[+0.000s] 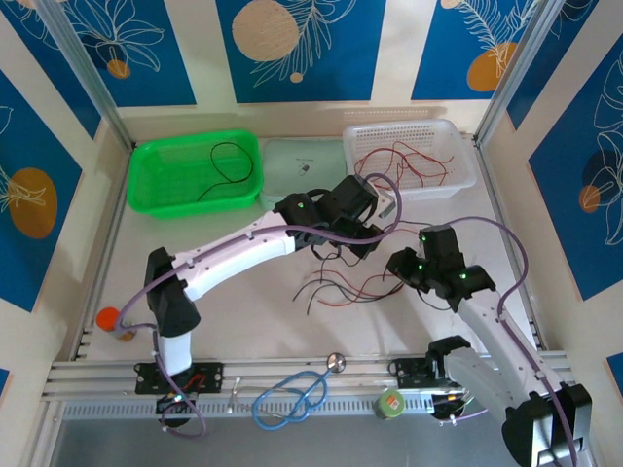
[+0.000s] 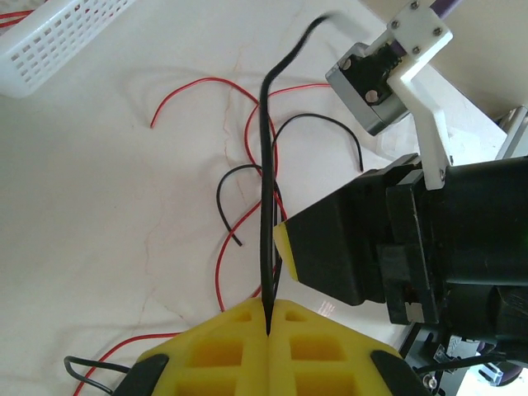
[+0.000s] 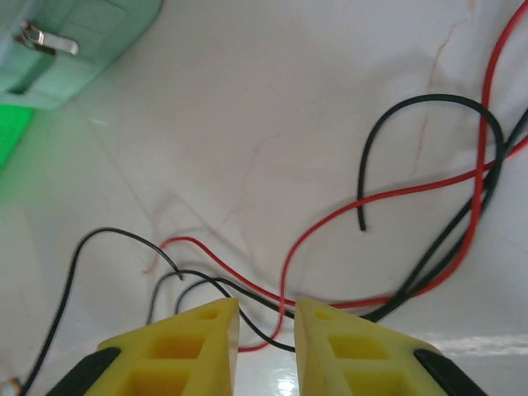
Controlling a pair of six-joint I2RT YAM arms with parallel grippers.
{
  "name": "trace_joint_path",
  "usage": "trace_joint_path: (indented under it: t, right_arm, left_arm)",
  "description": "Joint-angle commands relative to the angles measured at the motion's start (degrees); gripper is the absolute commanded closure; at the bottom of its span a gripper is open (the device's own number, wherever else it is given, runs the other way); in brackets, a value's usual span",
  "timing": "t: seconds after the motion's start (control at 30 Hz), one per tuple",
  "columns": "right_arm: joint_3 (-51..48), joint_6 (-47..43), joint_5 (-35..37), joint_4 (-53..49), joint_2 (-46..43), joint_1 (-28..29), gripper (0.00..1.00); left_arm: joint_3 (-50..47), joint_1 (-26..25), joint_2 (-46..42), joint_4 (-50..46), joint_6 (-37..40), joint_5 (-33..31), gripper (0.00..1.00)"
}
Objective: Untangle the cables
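Left hand (image 2: 269, 326) pinched tight on black cable (image 2: 264, 181); right hand (image 3: 266, 330) slightly parted, empty, above cables (image 3: 478, 172).

red and black cables (image 2: 265, 206), green basket (image 1: 165, 180)

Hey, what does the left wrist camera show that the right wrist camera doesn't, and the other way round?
Left wrist view: the left gripper shut on a black cable that runs straight up from its jaws, plus a corner of the white basket.
Right wrist view: the right gripper with jaws apart above loose strands, and a mint-green box with a metal clasp.
Shared: red and black cables lying crossed over each other on the pale table.
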Motion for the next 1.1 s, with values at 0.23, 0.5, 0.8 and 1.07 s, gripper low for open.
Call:
trace_joint_path:
  t: [0.23, 0.5, 0.8, 1.07]
  right_arm:
    - [-2.4, 3.6, -2.2, 3.5, 1.8, 1.4, 0.68]
    - [-1.8, 3.2, -1.3, 2.4, 1.5, 1.7, 0.68]
    - [-2.3, 3.3, -1.6, 1.5, 0.6, 1.9, 0.68]
    - [-2.6, 3.4, -1.1, 0.0, -1.1, 2.0, 0.68]
  left_arm:
    - [7.3, 0.0, -9.1, -8.0, 3.2, -11.0, 1.00]
    - [18.5, 3.5, -10.4, -17.5, 8.9, -25.6, 1.00]
    - [18.4, 21.9, -12.0, -8.6, 19.6, -24.0, 1.00]
    - [9.3, 30.8, -11.0, 10.1, 35.3, -25.5, 1.00]
